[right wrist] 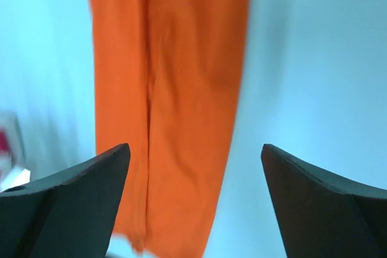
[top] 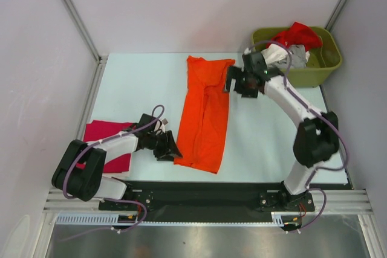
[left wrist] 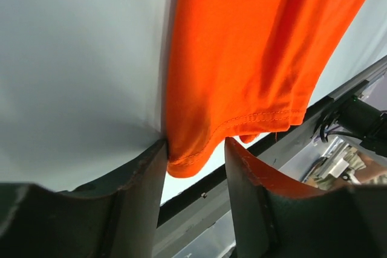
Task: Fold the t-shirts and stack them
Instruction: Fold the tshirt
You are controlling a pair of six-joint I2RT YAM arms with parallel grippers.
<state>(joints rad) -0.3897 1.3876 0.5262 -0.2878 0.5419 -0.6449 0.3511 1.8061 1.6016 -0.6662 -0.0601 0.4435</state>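
Item one: orange t-shirt (top: 205, 113), folded lengthwise into a long strip, lying flat at the centre of the table (top: 145, 83), its length running from 12 o'clock to 6 o'clock with the near end leaning slightly toward 7. Hem stitched, visible at the near end; some creases along the middle. Item two: my left claw (left wrist: 196, 143), low at the strip's 7 o'clock corner, jaws partly apart with that hem corner lying in the gap; one finger (left wrist: 139, 197) touches the cloth edge, and the cloth is not squeezed. Item three: my right claw (right wrist: 195, 147), held above the table at the strip's 1 o'clock corner, just beside the cloth, jaws spread wide with nothing between them. Item four: magenta-red t-shirt (top: 109, 140), a flat folded piece at 8 o'clock on the table, partly under my left arm, apart from the orange strip. Item five: olive-green bin (top: 323, 64) at 2 o'clock, by the table's far right corner. Contents, heaped above the rim: red t-shirt (top: 299, 33) on top, with white cloth (top: 279, 54) and grey cloth (top: 299, 57) beneath it; I cannot tell how many garments those are.
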